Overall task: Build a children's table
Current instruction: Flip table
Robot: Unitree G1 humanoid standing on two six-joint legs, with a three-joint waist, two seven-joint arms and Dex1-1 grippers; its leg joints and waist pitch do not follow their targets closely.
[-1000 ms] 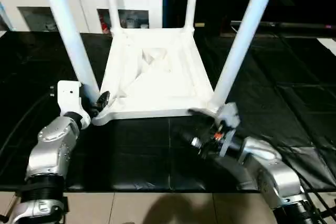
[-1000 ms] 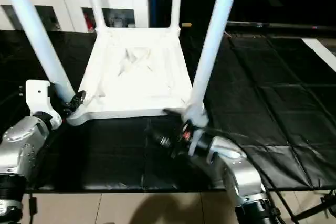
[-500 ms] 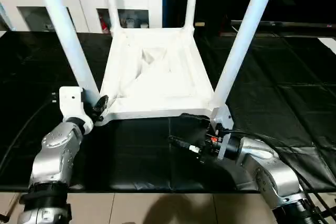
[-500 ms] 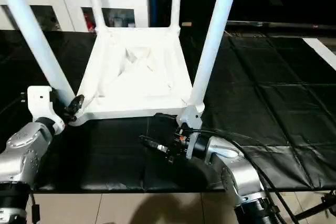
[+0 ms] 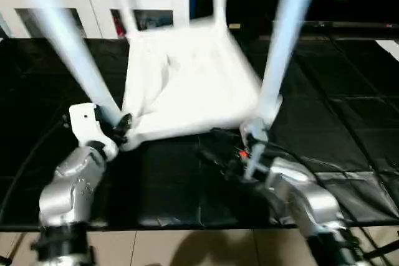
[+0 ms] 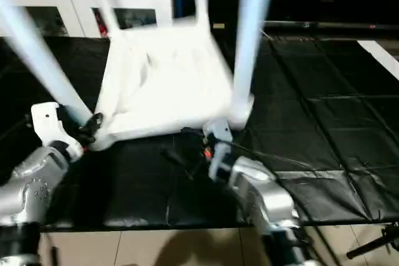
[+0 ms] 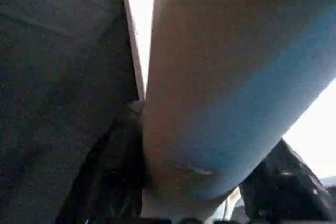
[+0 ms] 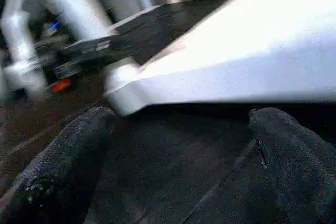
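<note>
Four legs point upward from the children's table (image 5: 187, 85), which lies upside down on the black mat (image 5: 349, 129). Left pincer (image 5: 120, 130) is pinched on the base of the near left leg (image 5: 75, 54), black fingers (image 7: 113, 166) on both sides of it. Right pincer (image 5: 215, 151) is spread wide, fingers (image 8: 63, 166) apart, holding nothing, just below the top's near edge beside the near right leg (image 5: 280, 42). White cabinet (image 5: 93, 4) stands beyond both pincers.
</note>
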